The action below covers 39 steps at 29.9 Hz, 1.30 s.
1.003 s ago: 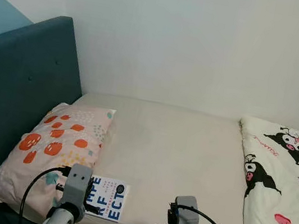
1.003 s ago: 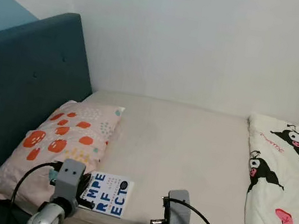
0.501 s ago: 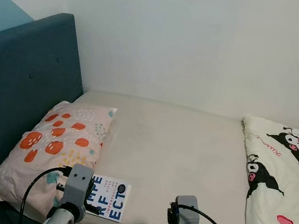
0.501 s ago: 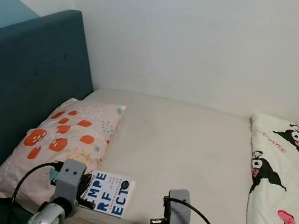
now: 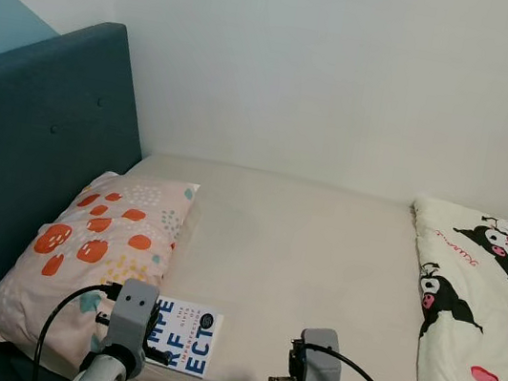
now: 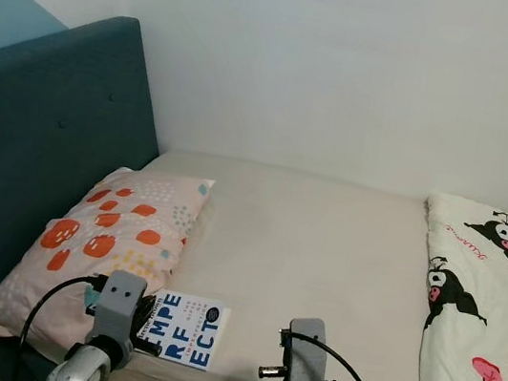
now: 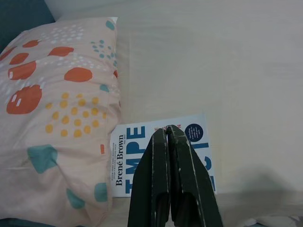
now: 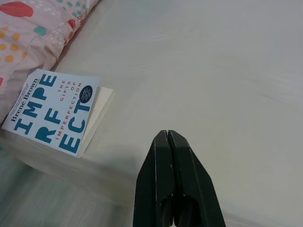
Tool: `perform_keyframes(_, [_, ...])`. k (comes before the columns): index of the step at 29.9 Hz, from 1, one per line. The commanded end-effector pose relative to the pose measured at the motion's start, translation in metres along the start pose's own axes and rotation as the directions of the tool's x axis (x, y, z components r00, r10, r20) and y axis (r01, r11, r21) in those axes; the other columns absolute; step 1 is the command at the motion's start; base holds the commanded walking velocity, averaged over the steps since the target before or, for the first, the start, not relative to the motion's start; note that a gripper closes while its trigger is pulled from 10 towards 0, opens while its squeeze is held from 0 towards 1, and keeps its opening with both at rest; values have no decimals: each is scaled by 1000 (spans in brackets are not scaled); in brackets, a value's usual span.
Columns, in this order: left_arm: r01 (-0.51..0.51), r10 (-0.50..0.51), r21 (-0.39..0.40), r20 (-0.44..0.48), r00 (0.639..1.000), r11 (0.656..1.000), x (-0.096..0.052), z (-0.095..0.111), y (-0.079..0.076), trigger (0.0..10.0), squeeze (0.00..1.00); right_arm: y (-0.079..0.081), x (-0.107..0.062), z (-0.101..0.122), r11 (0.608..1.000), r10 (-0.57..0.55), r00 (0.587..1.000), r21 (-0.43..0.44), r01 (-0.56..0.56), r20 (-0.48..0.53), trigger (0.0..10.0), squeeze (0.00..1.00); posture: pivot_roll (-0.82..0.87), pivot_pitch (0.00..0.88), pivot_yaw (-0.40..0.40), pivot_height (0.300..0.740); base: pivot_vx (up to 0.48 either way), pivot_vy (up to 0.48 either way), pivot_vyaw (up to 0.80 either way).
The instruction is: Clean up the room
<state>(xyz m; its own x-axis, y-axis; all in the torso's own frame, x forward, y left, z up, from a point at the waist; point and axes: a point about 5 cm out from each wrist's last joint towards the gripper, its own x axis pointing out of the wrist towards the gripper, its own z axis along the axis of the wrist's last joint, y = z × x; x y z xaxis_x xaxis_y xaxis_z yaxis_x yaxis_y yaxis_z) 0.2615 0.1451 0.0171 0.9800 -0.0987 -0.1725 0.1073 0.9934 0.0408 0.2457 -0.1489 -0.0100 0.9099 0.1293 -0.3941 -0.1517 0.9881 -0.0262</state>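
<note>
Since a second ago the whole view has slid slightly, a camera shift; the things on the bed lie where they lay, and both arms hold the same low posts at the near edge. The book, white with blue lettering, lies flat on the cream sheet at the bed's near left, its left edge touching the spotted pillow that rests against the teal headboard. The left gripper hovers over the book with its jaws pressed together, holding nothing. The right gripper hovers over bare sheet to the right of the book, jaws likewise together. A cartoon-print blanket covers the bed's right side.
</note>
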Motion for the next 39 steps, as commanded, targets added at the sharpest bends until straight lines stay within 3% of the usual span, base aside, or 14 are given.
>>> perform_keyframes(1, [-2, 2, -8, -33, 999, 1000, -1, -6, -1, 10000, 0, 0, -1, -5, 1000, -11, 1000, 24, 11, -14, 10000, 0, 4, 19, 14, 740, 0, 0, 0])
perform_keyframes(22, [12, -10, 38, -68, 998, 999, -4, -11, 8, 10000, 0, 10, 3, -5, 999, -24, 1000, 49, 25, -17, 10000, 0, 18, 5, 44, 740, 0, 0, 0])
perform_keyframes(39, [35, -32, 45, -72, 997, 998, -4, -13, 1, 10000, 0, 9, 2, -12, 997, -39, 998, 58, 42, -50, 10000, 0, 17, 0, 47, 740, 0, 0, 0])
